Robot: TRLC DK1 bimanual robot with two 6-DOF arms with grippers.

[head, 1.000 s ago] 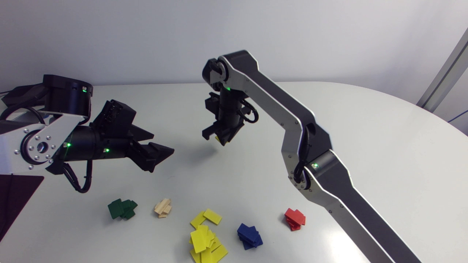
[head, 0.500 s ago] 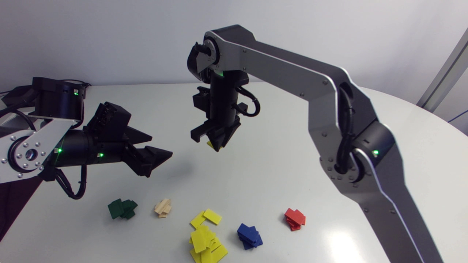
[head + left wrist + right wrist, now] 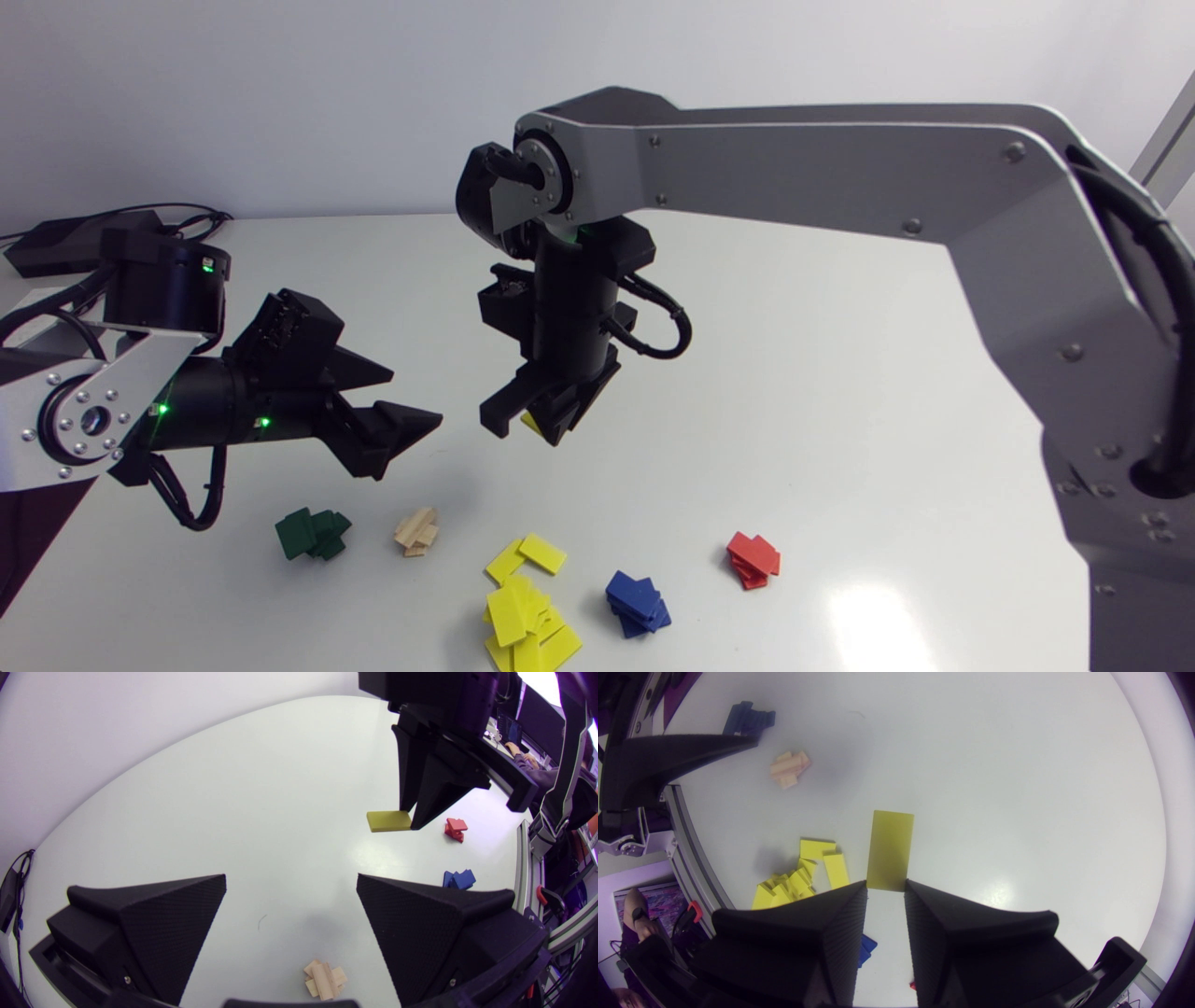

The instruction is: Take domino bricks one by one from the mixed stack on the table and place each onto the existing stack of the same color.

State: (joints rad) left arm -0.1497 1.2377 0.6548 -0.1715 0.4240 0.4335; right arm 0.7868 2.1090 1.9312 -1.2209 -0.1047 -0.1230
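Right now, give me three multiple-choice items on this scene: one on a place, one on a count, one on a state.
1. Where is the lone yellow brick?
A. in the left jaws
B. in the right jaws, in the air
C. in a person's hand

2. How many single-colour piles lie on the table?
A. three
B. five
C. seven

3. How do the left jaws stand?
A. open, holding nothing
B. shut on a brick
C. hidden from every view

Answers:
1 B: both wrist views show the brick's end pinched between the right jaws, clear of the table.
2 B: the head view shows the green pile, wood pile, yellow pile, blue pile and red pile.
3 A: the left wrist view shows a wide gap with nothing in it.
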